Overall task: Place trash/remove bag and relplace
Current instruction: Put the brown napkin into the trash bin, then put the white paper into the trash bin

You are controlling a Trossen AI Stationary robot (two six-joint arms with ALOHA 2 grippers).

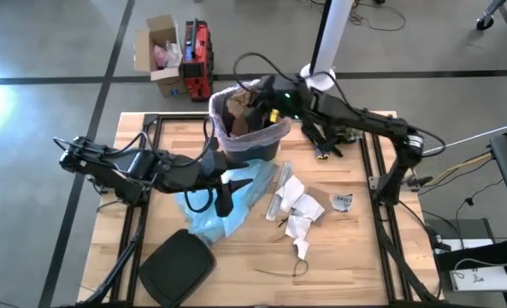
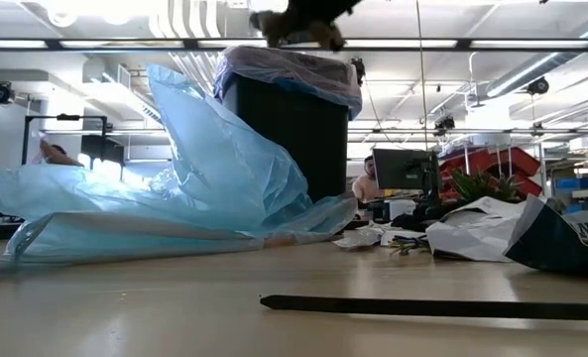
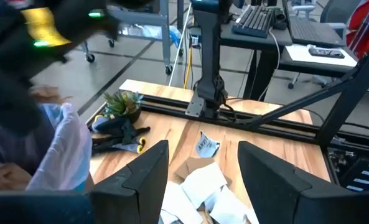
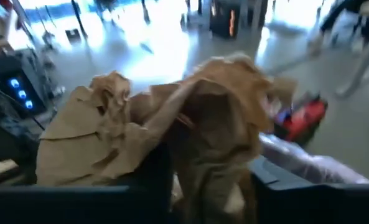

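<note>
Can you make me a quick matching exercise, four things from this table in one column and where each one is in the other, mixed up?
Things:
1. crumpled brown paper
2. light blue plastic bag
3. white paper scraps
4. black lid

Places:
A. near left corner of the table
B. heaped loosely in front of the bin
C. over the bin, at the right gripper
D. table middle, right of the blue bag

Pairs: 1-C, 2-B, 3-D, 4-A

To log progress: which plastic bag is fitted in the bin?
The pinkish-white bag lines the black bin; the light blue bag lies crumpled on the table.
</note>
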